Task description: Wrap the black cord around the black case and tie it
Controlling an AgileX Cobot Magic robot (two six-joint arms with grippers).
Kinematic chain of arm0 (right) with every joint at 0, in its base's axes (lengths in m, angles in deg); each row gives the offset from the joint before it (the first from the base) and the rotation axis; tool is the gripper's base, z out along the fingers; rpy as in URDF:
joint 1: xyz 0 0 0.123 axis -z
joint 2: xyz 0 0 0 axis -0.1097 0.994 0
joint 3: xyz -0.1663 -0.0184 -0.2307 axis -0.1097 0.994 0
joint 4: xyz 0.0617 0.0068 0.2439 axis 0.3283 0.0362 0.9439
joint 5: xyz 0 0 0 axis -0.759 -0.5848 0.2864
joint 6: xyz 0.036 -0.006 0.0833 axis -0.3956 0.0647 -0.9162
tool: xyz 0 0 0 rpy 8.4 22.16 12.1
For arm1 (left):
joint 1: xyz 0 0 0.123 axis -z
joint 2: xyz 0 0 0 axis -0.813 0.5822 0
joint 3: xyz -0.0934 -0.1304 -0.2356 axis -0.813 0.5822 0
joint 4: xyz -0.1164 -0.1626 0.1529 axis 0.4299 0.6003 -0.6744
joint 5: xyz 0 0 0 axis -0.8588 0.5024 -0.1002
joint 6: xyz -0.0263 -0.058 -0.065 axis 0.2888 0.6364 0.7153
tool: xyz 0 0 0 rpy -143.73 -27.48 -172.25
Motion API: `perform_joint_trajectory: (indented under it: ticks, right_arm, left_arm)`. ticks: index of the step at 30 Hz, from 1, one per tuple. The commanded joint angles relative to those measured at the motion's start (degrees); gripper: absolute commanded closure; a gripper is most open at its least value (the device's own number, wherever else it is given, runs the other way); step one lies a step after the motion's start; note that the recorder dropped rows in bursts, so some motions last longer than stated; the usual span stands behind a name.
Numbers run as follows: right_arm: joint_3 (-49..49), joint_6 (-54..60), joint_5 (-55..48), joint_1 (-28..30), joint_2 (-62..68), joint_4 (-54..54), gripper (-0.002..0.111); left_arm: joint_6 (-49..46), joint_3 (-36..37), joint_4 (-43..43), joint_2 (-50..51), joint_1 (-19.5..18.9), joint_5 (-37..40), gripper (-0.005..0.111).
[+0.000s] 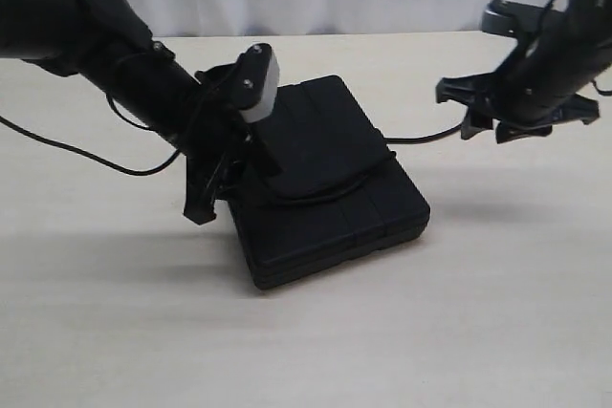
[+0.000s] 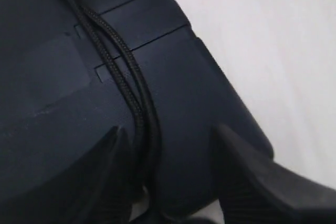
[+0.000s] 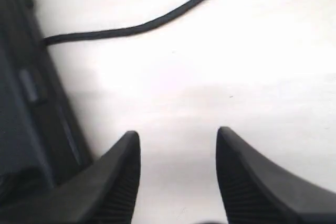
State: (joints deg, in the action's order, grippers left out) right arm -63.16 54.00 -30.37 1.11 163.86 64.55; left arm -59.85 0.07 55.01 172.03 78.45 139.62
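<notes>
The black case (image 1: pixel 335 207) lies flat near the middle of the pale counter (image 1: pixel 478 312), with the black cord (image 1: pixel 421 137) crossing its top and trailing off its far right side onto the counter toward the right arm. The left claw (image 1: pixel 204 200) points down at the case's left end, its jaws wide apart and closed on nothing. In the left wrist view the two fingers (image 2: pixel 252 182) stand either side of the cord (image 2: pixel 126 66), which runs doubled, two braided strands side by side, along the case (image 2: pixel 210 93) and drops over its edge between them; whether the fingers touch the case cannot be told. The right claw (image 1: pixel 457 110) hangs above the counter well to the right of the case, also spread wide and empty. Its wrist view shows the open claw (image 3: pixel 178 166) over bare counter (image 3: pixel 236 77), the case's side (image 3: pixel 21 129) close by, and a single strand of cord (image 3: pixel 142 26) lying on the surface ahead of the fingers.
</notes>
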Motion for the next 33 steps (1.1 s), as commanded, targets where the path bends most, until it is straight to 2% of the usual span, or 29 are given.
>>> perform_joint_trajectory:
  ticks: [1, 4, 9, 13, 17, 19, 25, 28, 33]
  right_arm:
    - [2.3, 11.3, 6.3, 8.9, 3.3, 13.7, 0.065]
    - [2.3, 22.4, 7.7, 13.4, 7.6, 30.7, 0.065]
    - [2.0, 45.2, 8.9, 16.5, 14.4, 59.9, 0.065]
    - [-2.1, 52.6, 6.9, 16.1, 20.3, 68.1, 0.065]
    - [-8.5, 51.5, 2.3, 15.7, 23.8, 64.0, 0.065]
    - [-10.2, 47.5, 2.4, 15.7, 23.9, 60.2, 0.065]
    - [-11.6, 44.9, 6.1, 15.3, 23.9, 55.3, 0.065]
    - [-11.6, 41.6, 9.9, 14.3, 23.9, 48.5, 0.065]
    - [-15.3, 30.9, 8.7, 13.0, 23.9, 36.7, 0.065]
  left_arm:
    - [0.1, -0.3, -1.5, 0.1, 3.9, -8.4, 0.062]
    - [0.1, -0.3, -1.5, 0.1, 5.4, -14.1, 0.062]
    - [0.1, -0.3, -1.5, 0.1, 6.0, -17.2, 0.062]
    - [0.1, -0.3, -1.5, 0.1, 6.0, -18.2, 0.062]
    - [-0.2, -0.3, -1.5, 0.1, 6.0, -18.6, 0.062]
    - [-0.3, -0.3, -1.5, 0.1, 6.0, -18.9, 0.062]
    - [-0.3, -0.3, -1.5, 0.1, 6.0, -20.5, 0.062]
    - [-0.3, -0.3, -1.5, 0.1, 6.0, -20.5, 0.062]
    - [-0.3, -0.3, -1.5, 0.1, 6.0, -20.3, 0.062]
